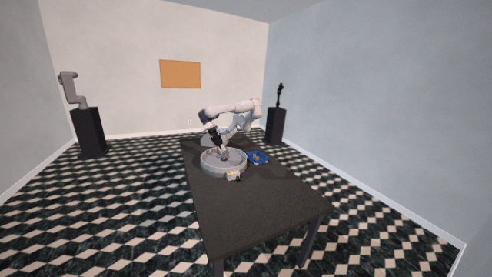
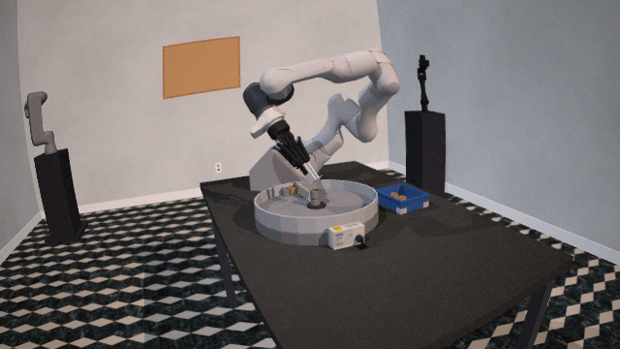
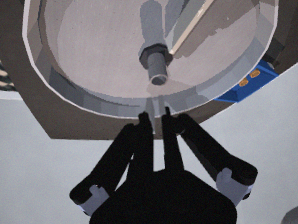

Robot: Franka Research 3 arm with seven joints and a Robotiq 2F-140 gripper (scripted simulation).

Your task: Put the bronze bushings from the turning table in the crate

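Two bronze bushings [image 1: 255, 156] [image 2: 398, 196] [image 3: 249, 78] lie inside the blue crate [image 1: 263, 161] [image 2: 415, 206] [image 3: 239, 94], at the right of the turning table [image 1: 223, 170] [image 2: 291, 227] [image 3: 37, 62]. They look orange-brown, small and rounded, set close together; which way their long axes run is too small to tell.

One more patch of bronze [image 1: 216, 150] [image 2: 293, 189] shows on the turning table, toward the far left rim, with grey steel bushings [image 2: 285, 192] just left of it. These look like short, stubby pieces, duller than the bronze; their exact number and the direction of their bores cannot be made out.

The turning table is round and pale grey, with a raised wall. At its middle a grey hollow post [image 2: 316, 196] [image 3: 158, 67] stands upright, its long axis vertical, on a dark faceted foot. A thin, pale-edged divider [image 2: 303, 191] [image 3: 192, 25] runs from beside the post toward the far left.

The gripper [image 1: 224, 147] [image 2: 317, 178] [image 3: 156, 103] slants down above the turning table, near the post, its fingers drawn narrow with nothing between them. A white box [image 1: 231, 176] [image 2: 343, 237] stands at the near side of the turning table.
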